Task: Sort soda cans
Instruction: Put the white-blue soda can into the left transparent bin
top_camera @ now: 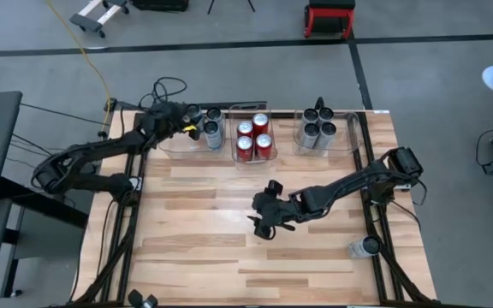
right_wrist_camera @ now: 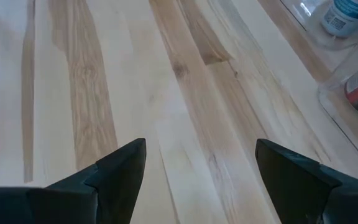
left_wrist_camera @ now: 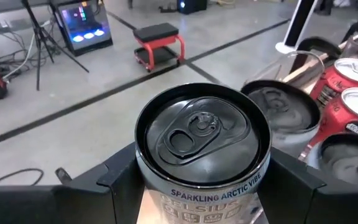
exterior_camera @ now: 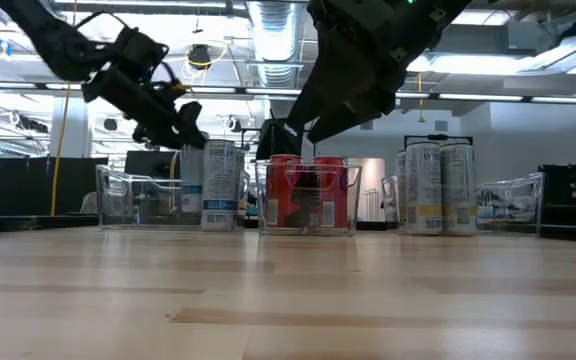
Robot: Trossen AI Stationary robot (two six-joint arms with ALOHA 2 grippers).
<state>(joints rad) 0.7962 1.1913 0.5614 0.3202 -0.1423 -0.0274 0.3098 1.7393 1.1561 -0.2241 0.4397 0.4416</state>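
One dark-topped can (left_wrist_camera: 202, 146) reads "SPARKLING ARCTIC VIBE" between left end effector (left_wrist_camera: 201, 186) fingers

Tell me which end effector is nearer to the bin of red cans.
Left. The left end effector sits in the neighbouring bin just beside the bin of red cans, fingers around a silver can. The right end effector hovers open over bare table, well in front of it.

Bright overhead light, ceiling glare in low view, wrist foregrounds sharp.
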